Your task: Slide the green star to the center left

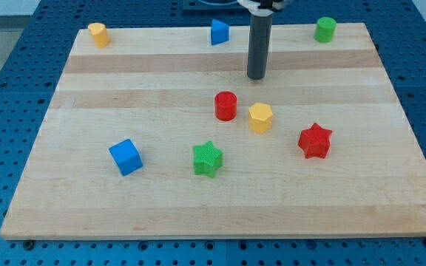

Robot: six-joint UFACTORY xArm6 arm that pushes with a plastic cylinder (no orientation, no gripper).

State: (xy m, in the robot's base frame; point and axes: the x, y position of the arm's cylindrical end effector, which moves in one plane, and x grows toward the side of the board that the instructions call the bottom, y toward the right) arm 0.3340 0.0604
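The green star lies on the wooden board, a little below and left of the board's middle. My tip rests on the board in the upper middle, well above and to the right of the green star. The red cylinder and the yellow hexagonal block lie between my tip and the star. The rod stands upright and touches no block.
A blue cube lies left of the green star. A red star lies at the right. Along the top edge are a yellow heart-shaped block, a blue triangular block and a green cylinder.
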